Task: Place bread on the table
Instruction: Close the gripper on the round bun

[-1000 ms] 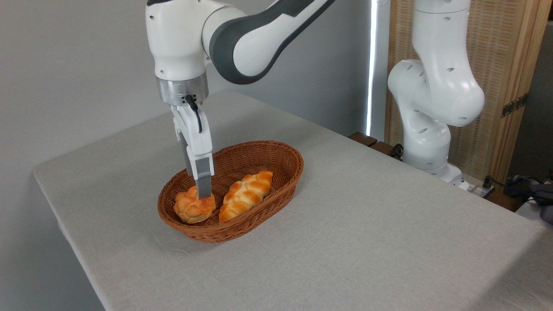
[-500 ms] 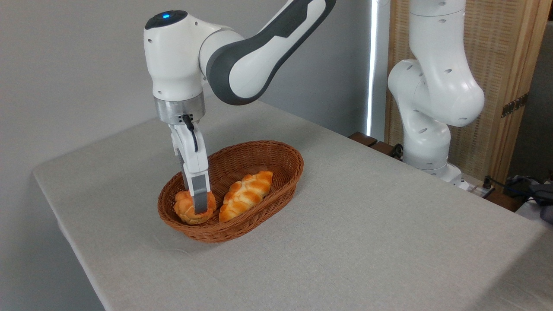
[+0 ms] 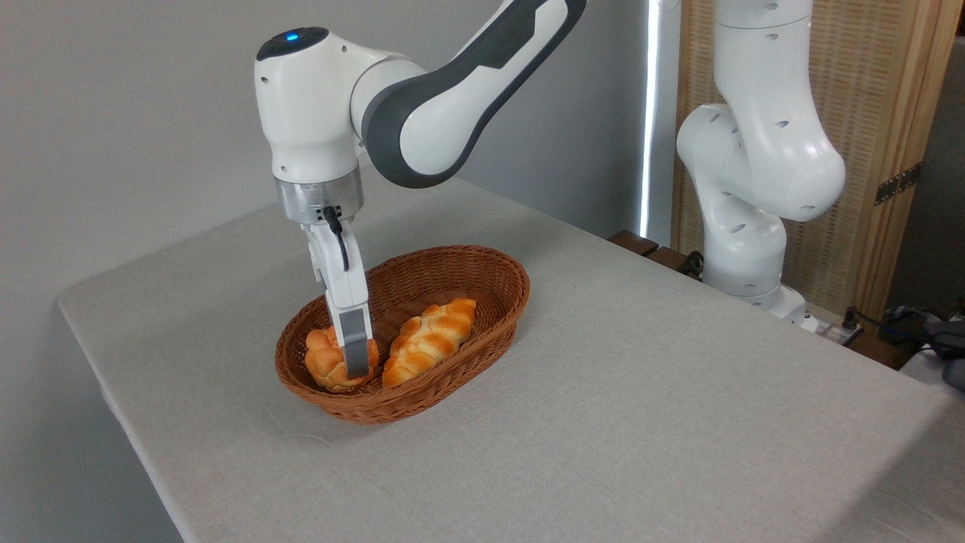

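Observation:
The bread (image 3: 326, 363), a small round golden knotted bun, lies in the left end of the brown wicker basket (image 3: 482, 280) on the grey-beige cloth-covered table (image 3: 641, 392). My gripper (image 3: 353, 362) points straight down into the basket, right at the bun. Its near grey finger (image 3: 354, 348) stands in front of the bun's right half and reaches almost to the basket floor. The far finger is hidden behind the bun, so the jaws straddle it. The bun keeps its round shape and rests on the basket floor.
A longer braided oval loaf (image 3: 430, 341) lies just right of the bun in the same basket, close to my finger. My arm's white base (image 3: 742, 249) stands at the table's far right edge. Bare cloth surrounds the basket on all sides.
My gripper has come down from just above the bun until its fingers stand around it, and it has shifted slightly right. Bun and loaf have stayed in place.

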